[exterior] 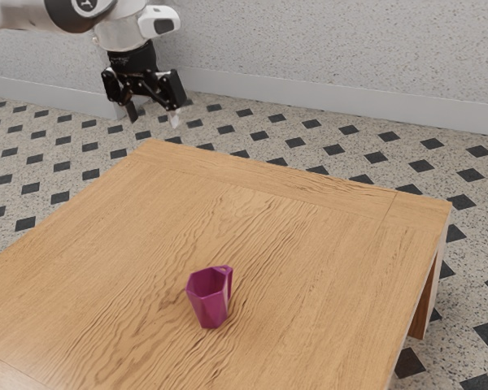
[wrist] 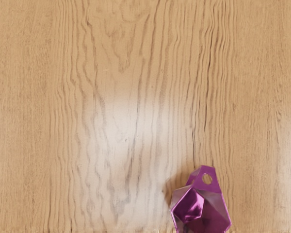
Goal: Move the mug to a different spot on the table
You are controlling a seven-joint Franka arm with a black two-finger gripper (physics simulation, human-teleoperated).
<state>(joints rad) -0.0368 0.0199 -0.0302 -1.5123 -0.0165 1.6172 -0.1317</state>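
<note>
A purple faceted mug (exterior: pixel 210 296) stands upright on the wooden table (exterior: pixel 309 236), toward its front edge. My gripper (exterior: pixel 153 115) hangs high above the table's middle part, not far from over the mug, its fingers open with nothing between them. In the wrist view the mug (wrist: pixel 201 206) is seen from above, its small handle (wrist: pixel 206 177) with a hole sticking out from the rim.
The table's right edge (exterior: pixel 435 268) drops to a tiled floor (exterior: pixel 472 341) with black diamonds. A grey wall (exterior: pixel 350 41) with a white skirting runs behind. Bare wood surrounds the mug on all sides.
</note>
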